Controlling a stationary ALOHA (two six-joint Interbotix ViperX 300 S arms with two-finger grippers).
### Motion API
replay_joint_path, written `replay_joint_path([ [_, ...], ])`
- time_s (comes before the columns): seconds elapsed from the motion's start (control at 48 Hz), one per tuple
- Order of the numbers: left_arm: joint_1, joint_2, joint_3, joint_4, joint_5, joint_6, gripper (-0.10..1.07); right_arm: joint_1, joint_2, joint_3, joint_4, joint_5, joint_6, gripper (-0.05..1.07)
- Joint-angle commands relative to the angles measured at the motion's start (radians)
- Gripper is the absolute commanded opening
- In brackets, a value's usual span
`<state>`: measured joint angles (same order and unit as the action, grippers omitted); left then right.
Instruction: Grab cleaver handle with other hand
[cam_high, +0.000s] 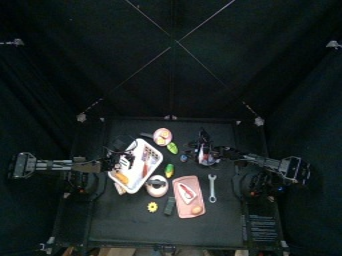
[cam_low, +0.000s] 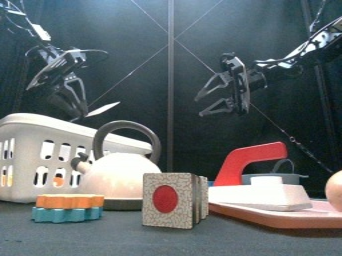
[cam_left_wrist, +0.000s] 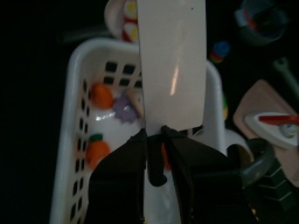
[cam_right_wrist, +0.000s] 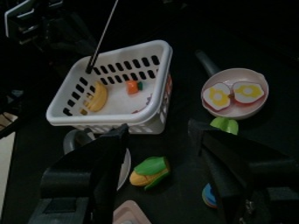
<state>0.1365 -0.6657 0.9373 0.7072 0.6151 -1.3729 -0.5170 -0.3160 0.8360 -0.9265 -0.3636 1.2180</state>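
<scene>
Whitish and flat, the cleaver blade stands in my left hand, whose jaws are clamped on the cleaver handle; I see it held above the white basket, which sits at about 9 o'clock on the table. My right hand hangs with jaws spread wide and empty, at roughly 2 o'clock over the table, apart from the cleaver. Below it I note a corn cob and a pink frying pan with two eggs. The pink board lies near 6 o'clock, the silver spanner just beside it.
</scene>
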Motion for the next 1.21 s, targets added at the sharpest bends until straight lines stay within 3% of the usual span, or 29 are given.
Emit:
replay_joint_path([
  [0.0,0.055,-0.008,0.002,0.034,-0.132,0.009,0.53,0.006,-0.025,-0.02,0.006,-0.005,0.0,0.9],
  [0.333,0.233,0.005,0.006,0.058,-0.515,0.006,0.53,0.091,-0.026,-0.075,0.015,-0.011,-0.003,0.9],
  [0.5,0.313,0.051,0.011,0.103,-0.799,0.018,0.53,0.137,0.018,-0.117,0.015,-0.014,-0.006,0.9],
  [0.688,0.345,0.152,-0.017,0.086,-1.12,0.1,0.53,0.183,0.074,-0.169,0.023,-0.014,-0.002,0.9],
  [0.833,0.342,0.224,-0.012,0.008,-1.312,0.225,0.53,0.202,0.109,-0.204,0.046,-0.015,-0.005,0.9],
  [0.979,0.302,0.298,0.009,-0.166,-1.479,0.396,0.53,0.204,0.144,-0.232,0.067,-0.015,-0.003,0.9],
  [1.188,0.232,0.348,0.029,-0.425,-1.543,0.609,0.53,0.219,0.181,-0.287,0.072,-0.032,-0.005,0.9],
])
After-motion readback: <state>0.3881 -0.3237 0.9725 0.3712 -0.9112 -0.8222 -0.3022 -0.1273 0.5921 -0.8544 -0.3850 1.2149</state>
